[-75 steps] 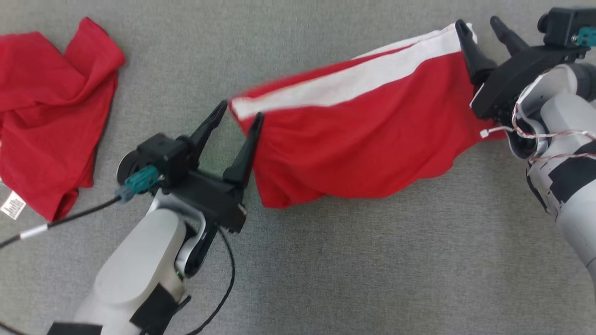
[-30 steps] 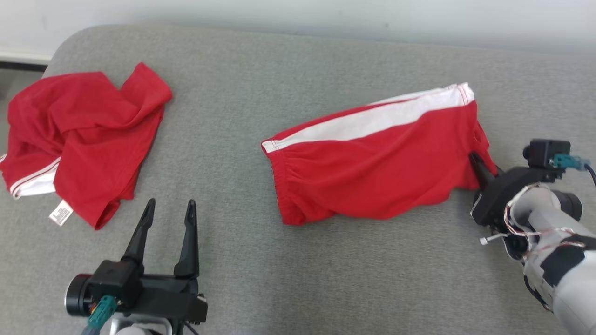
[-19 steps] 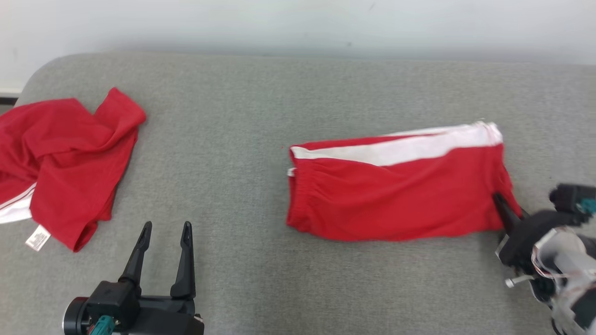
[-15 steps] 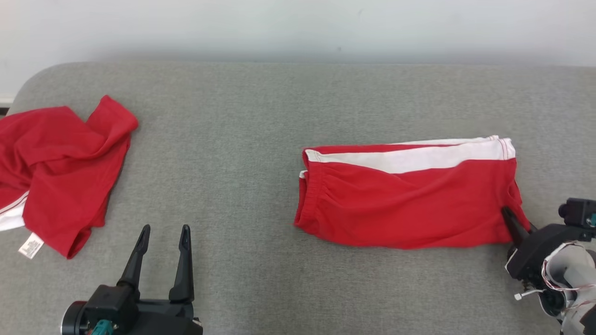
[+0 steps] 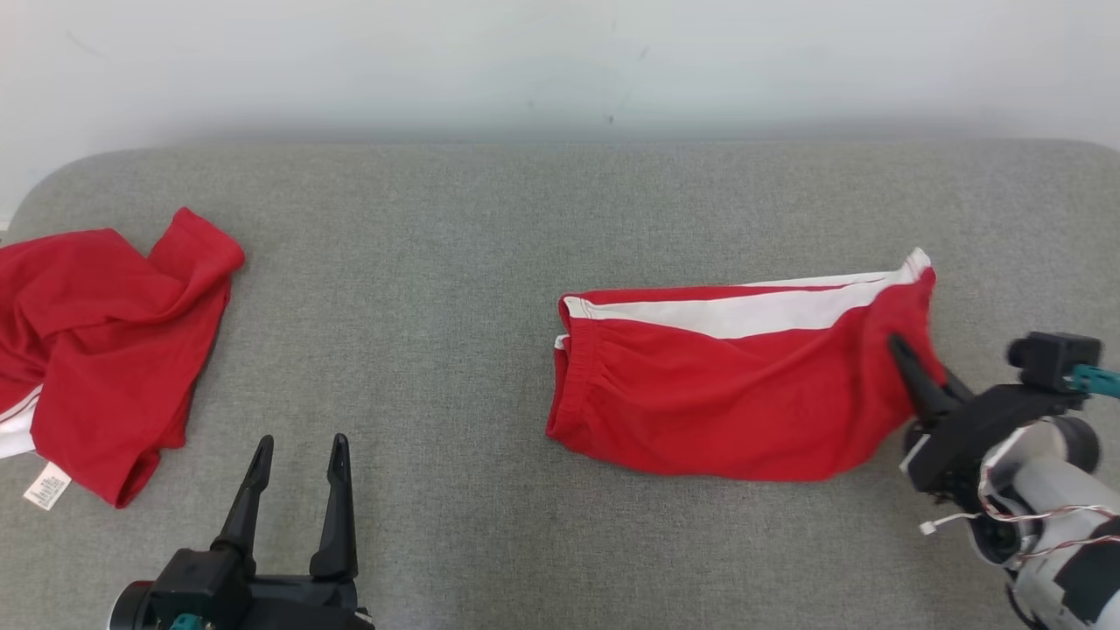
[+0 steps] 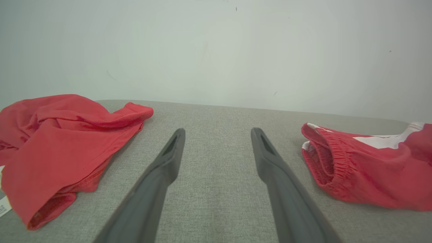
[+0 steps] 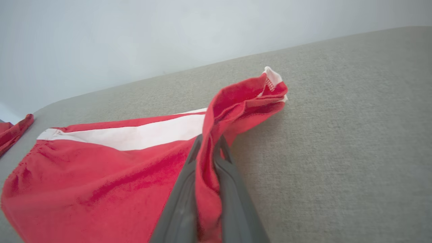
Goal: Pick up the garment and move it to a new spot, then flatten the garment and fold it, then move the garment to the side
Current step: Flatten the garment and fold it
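Red shorts with a white side stripe point(image 5: 726, 385) lie folded on the grey cushion, elastic waistband to the left point(image 6: 329, 160). My right gripper point(image 5: 914, 372) is shut on the shorts' right hem; in the right wrist view the red cloth point(image 7: 206, 168) is pinched between the two fingers and lifted off the cushion, its corner point(image 7: 270, 81) raised. My left gripper point(image 5: 296, 455) stands open at the lower left, nothing between its fingers point(image 6: 168, 162), well left of the shorts.
A second red garment point(image 5: 105, 341) lies crumpled at the cushion's left end, with a white label point(image 5: 45, 486); it also appears in the left wrist view point(image 6: 64, 141). A pale wall point(image 5: 560, 61) runs behind the grey cushion point(image 5: 420, 289).
The camera has tilted up and shifted. My left gripper moved away from the waistband and drew back to the lower left. My right gripper has lifted the right hem and pushed it leftward.
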`<state>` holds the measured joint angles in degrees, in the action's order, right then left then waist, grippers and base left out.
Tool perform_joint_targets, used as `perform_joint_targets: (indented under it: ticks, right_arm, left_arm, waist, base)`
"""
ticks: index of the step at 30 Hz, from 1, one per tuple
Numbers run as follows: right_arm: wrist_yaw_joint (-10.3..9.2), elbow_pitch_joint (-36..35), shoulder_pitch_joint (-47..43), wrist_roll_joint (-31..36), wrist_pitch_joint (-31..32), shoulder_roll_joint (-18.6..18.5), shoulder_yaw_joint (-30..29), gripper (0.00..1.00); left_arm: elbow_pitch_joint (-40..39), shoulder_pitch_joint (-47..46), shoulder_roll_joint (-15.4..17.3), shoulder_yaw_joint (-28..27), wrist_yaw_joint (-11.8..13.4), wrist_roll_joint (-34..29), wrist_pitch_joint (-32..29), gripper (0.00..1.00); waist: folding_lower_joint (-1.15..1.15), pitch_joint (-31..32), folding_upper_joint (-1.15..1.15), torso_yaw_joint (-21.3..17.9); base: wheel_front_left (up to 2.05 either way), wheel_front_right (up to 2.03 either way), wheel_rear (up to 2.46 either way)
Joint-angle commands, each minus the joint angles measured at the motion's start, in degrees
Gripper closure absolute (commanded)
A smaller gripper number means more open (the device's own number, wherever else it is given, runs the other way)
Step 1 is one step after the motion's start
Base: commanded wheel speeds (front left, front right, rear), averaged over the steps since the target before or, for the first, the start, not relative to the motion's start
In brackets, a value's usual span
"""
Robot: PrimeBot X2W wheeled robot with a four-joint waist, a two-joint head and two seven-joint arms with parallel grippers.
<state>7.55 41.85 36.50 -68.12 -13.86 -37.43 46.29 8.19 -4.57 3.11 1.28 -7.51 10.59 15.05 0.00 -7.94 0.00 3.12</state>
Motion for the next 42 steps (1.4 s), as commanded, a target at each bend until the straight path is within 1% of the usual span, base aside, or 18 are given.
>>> perform_joint_targets:
  ticks: [1, 9, 16, 22, 28, 34, 35, 36, 39, 42]
  right_arm:
    - [-0.13, -1.2, 0.3, 0.8, -0.3, 0.5, 0.3, 1.00]
    - [-0.14, -9.3, 0.4, 4.7, 1.7, 3.7, 1.5, 1.00]
    - [-0.14, -13.4, -0.5, 8.0, 5.3, 8.1, 1.6, 1.00]
    - [-0.14, -13.0, -1.8, 10.4, 7.4, 13.0, 0.7, 1.00]
    - [-0.14, -9.5, -2.8, 13.4, 8.5, 18.0, -1.1, 1.00]
    - [-0.14, -7.6, -3.9, 15.2, 8.8, 21.1, -1.8, 1.00]
    - [-0.14, -7.8, -3.9, 15.6, 8.2, 21.3, -2.0, 0.53]
    - [-0.14, -7.8, -4.1, 15.6, 8.0, 21.6, -2.1, 0.00]
    - [-0.14, -8.0, -4.6, 16.0, 7.2, 21.8, -2.3, 0.00]
    - [-0.14, -9.0, -5.1, 16.5, 5.1, 21.2, -3.2, 0.00]
  left_arm:
    - [0.1, 0.9, -0.1, -0.1, 0.1, 0.3, 0.2, 0.00]
    - [-0.5, 1.7, -0.2, -0.3, 0.1, 0.0, 0.2, 0.00]
    - [-0.3, 0.9, -0.2, 0.1, 0.1, 0.7, 0.2, 0.00]
    - [0.2, 0.0, -0.2, 0.9, 0.1, 1.3, 0.2, 0.00]
    - [0.5, -0.5, -0.3, 1.2, 0.1, 1.6, 0.2, 0.00]
    - [1.0, -1.2, -0.3, 1.5, 0.1, 1.4, 0.2, 0.00]
    - [1.0, -1.2, -0.3, 1.4, 0.1, 1.4, 0.2, 0.00]
    - [1.1, -1.2, -0.3, 1.3, 0.1, 1.3, 0.2, 0.00]
    - [1.2, -0.9, -0.3, 1.2, 0.1, 1.1, 0.2, 0.00]
    - [1.3, -0.3, -0.3, 0.9, 0.1, 0.7, 0.2, 0.00]
  waist:
    - [0.00, 0.3, 0.00, 0.0]
    - [0.00, 1.7, 0.00, 1.4]
    - [0.00, 1.6, 0.00, 3.3]
    - [0.00, 1.0, 0.00, 4.7]
    - [0.00, 0.3, 0.00, 5.2]
    - [0.00, 0.0, 0.00, 5.3]
    - [0.00, 0.1, 0.00, 5.2]
    - [0.00, 0.2, 0.00, 5.1]
    - [0.00, 0.6, 0.00, 4.8]
    - [0.00, 1.2, 0.00, 4.3]
  base:
    - [0.00, 0.00, 0.00]
    - [0.00, 0.00, 0.00]
    - [0.00, 0.00, 0.00]
    - [0.00, 0.00, 0.00]
    - [0.00, 0.00, 0.00]
    - [0.00, 0.00, 0.00]
    - [0.00, 0.00, 0.00]
    - [0.00, 0.00, 0.00]
    - [0.00, 0.00, 0.00]
    - [0.00, 0.00, 0.00]
